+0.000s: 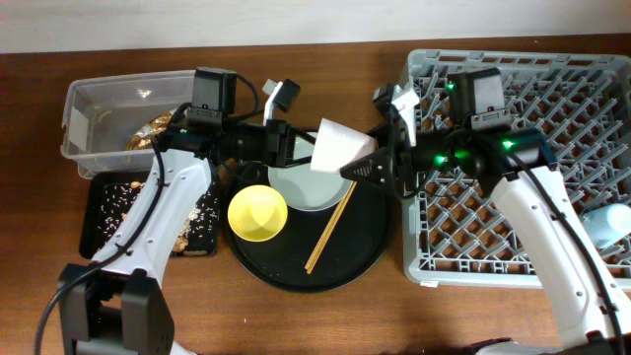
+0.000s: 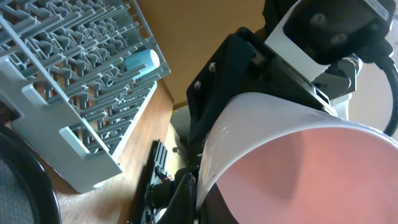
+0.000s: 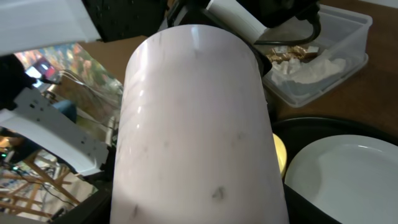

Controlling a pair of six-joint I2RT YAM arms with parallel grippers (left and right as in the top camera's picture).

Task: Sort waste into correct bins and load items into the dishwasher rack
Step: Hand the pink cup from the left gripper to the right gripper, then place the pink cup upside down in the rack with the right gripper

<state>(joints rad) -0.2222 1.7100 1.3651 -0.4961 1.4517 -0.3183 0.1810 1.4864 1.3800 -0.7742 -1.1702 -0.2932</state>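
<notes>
The pink cup (image 1: 340, 148) hangs on its side above the round black tray, between both grippers. My left gripper (image 1: 301, 148) is shut on its rim; the left wrist view shows one finger (image 2: 193, 199) outside the rim and the pink inside (image 2: 298, 155). My right gripper (image 1: 367, 168) holds the cup's narrow end; its pale wall (image 3: 193, 124) fills the right wrist view. The plate (image 1: 301, 187), yellow bowl (image 1: 257, 213) and chopsticks (image 1: 330, 227) lie below. The blue cup (image 1: 606, 225) lies in the dishwasher rack (image 1: 592, 118).
The clear tub (image 1: 94, 108) at the far left holds tissue and the foil wrapper (image 1: 148, 133). The shallow black tray (image 1: 108, 212) in front of it holds food scraps. The round black tray (image 1: 365, 247) sits between the bins and the rack.
</notes>
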